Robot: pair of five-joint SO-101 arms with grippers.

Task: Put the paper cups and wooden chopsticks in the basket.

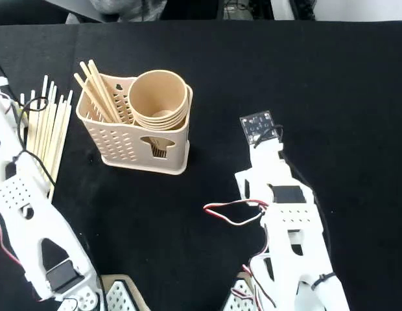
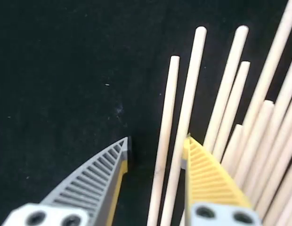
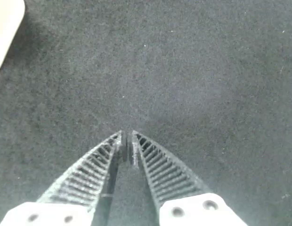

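Left gripper [image 2: 158,141] spread around loose wooden chopsticks [image 2: 193,70], frame's right half — light, stiff, likely roll; pinch mid-length; right gripper [image 3: 127,137] clenched, empty.

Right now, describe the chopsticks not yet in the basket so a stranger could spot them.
Find the beige perforated basket on the black table. Left of it in the high view, a loose bundle of chopsticks lies flat by the left hand. Unlike the leaning chopsticks inside the basket, these lie outside it.

Loose chopsticks [image 2: 185,117] cut by edge (left wrist view), paper cups [image 1: 159,97] partly behind basket [image 1: 133,142] wall
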